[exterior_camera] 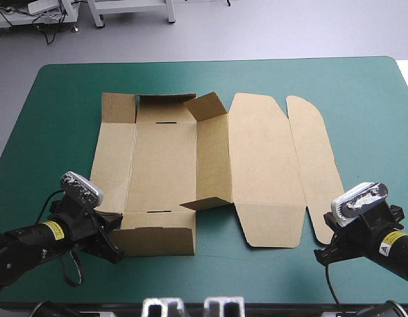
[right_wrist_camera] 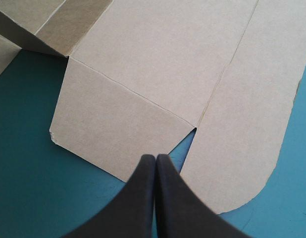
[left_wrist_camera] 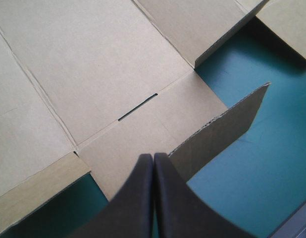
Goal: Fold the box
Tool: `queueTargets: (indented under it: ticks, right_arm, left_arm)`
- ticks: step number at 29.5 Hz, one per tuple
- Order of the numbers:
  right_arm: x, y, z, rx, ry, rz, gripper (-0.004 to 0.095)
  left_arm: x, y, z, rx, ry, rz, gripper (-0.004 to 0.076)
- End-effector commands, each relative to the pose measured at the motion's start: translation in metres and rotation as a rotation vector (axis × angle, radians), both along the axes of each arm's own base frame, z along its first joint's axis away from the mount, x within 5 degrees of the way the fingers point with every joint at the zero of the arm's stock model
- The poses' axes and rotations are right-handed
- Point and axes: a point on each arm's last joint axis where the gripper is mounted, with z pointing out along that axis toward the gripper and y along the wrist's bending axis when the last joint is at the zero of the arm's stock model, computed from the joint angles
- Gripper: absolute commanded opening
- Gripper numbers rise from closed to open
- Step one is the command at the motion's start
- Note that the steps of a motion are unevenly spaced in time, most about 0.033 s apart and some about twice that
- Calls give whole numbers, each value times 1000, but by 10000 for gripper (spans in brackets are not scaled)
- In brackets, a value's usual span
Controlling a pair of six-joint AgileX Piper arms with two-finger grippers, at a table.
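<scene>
- Our left gripper (left_wrist_camera: 153,166) has its two black fingers pressed together into one pointed arch, with nothing caught between them.
- Its tip sits over the near end strip of the box (left_wrist_camera: 93,64), just beside a raised flap (left_wrist_camera: 222,131) that stands on edge at one side of the fingers. We cannot tell whether the tip touches the board.
- Just ahead of that tip, a narrow slot (left_wrist_camera: 137,107) is cut along a crease.
- Our right gripper (right_wrist_camera: 155,163) is likewise drawn together to a point and carries nothing.
- Its tip lies over the notch where the square end flap (right_wrist_camera: 118,124) meets the long rounded flap (right_wrist_camera: 252,114). We cannot judge contact with the board here either.
- From above, we see the left gripper (exterior_camera: 110,239) at the near left corner of the box (exterior_camera: 164,158) and the right gripper (exterior_camera: 326,244) just off its near right end, the two well apart.
- The box lies across the middle of the table as a cut brown sheet, partly raised. The raised flap (exterior_camera: 158,241) stands along the near edge of the left half, and a long panel (exterior_camera: 214,158) is tilted up between the two halves.
- The right half lies flat: the lid (exterior_camera: 267,165) and, beside it, the rounded flap (exterior_camera: 316,165).
- The teal-green cover (exterior_camera: 52,132) shows around the board on every side.
- Beyond the table's far edge we see grey floor (exterior_camera: 257,33).
</scene>
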Motion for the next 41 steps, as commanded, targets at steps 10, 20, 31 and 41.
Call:
queueTargets:
  ticks: [10,20,31,41]
  right_arm:
    - [5,2,10,25,-67,0,-20]
    - [5,2,10,25,-67,0,-20]
    - [5,2,10,25,-67,0,-20]
    - [5,2,10,24,-66,0,-19]
  left_arm:
    - [2,-2,12,-61,-62,9,-9]
    - [21,-9,17,-97,-53,64,-9]
    - [105,-49,51,-58,-48,-42,2]
    - [149,-36,70,25,3,-22,3]
